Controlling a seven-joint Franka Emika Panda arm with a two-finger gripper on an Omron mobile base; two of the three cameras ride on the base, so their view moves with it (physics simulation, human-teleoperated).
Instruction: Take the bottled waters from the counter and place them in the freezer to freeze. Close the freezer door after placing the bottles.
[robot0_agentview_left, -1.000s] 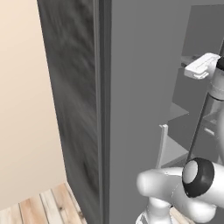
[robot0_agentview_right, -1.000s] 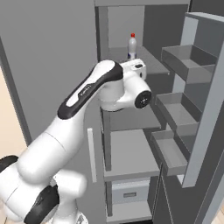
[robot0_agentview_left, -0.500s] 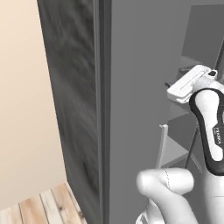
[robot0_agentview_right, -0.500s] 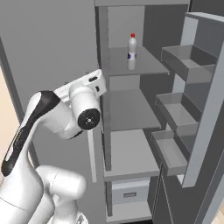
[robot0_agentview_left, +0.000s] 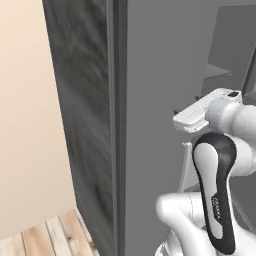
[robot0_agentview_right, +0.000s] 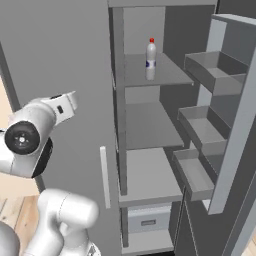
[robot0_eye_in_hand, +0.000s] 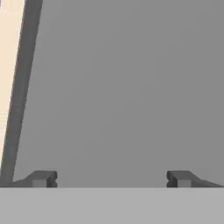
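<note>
Open freezer (robot0_agentview_right: 150, 125) shelf holds one red-capped bottle (robot0_agentview_right: 150, 59); pincer (robot0_eye_in_hand: 112, 178) spread wide, empty.

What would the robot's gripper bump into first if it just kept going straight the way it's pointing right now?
Most likely the flat grey panel of the fridge that the hand view looks at. The gripper is open and empty, with nothing between its tips and that surface. How far off the panel is, the pictures don't settle.
</note>
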